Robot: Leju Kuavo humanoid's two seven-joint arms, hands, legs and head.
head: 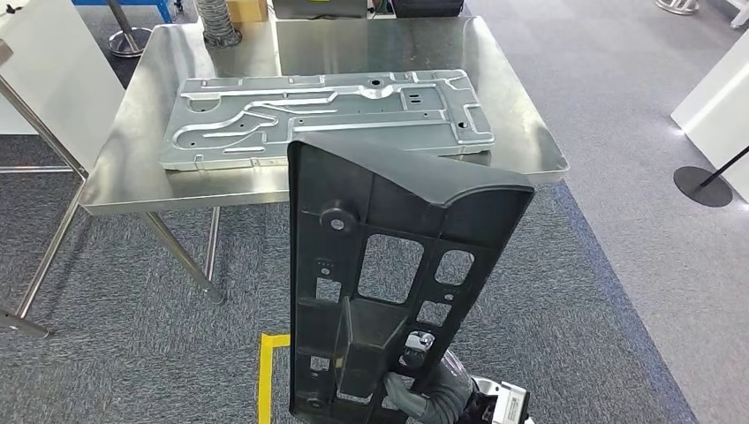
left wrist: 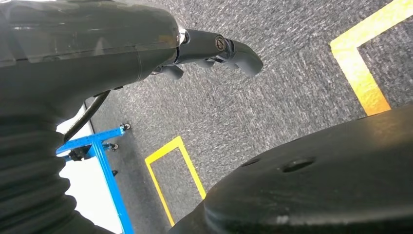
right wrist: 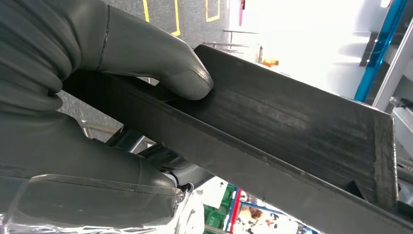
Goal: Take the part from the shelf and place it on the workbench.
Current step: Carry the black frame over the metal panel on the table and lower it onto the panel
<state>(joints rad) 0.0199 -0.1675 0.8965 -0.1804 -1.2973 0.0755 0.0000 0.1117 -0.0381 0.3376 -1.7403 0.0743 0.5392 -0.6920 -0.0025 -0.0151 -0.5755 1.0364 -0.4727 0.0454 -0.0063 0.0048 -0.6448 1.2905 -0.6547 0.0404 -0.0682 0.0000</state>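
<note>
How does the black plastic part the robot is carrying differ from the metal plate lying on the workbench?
The black plastic part is dark and matte; the metal plate is pale and shiny. The part stands nearly upright, gripped at its lower end by the right hand; the plate lies flat on the workbench with no hand on it. The part has big rectangular openings; the plate has pressed ridges and small holes. Both are flat panels, longer than wide.

Grey ribbed cover (right wrist: 34,58), dark fingers (left wrist: 234,48)

A workshop: steel workbench (head: 132,132), stamped metal panel (head: 327,115), yellow floor markings (head: 265,371).
</note>
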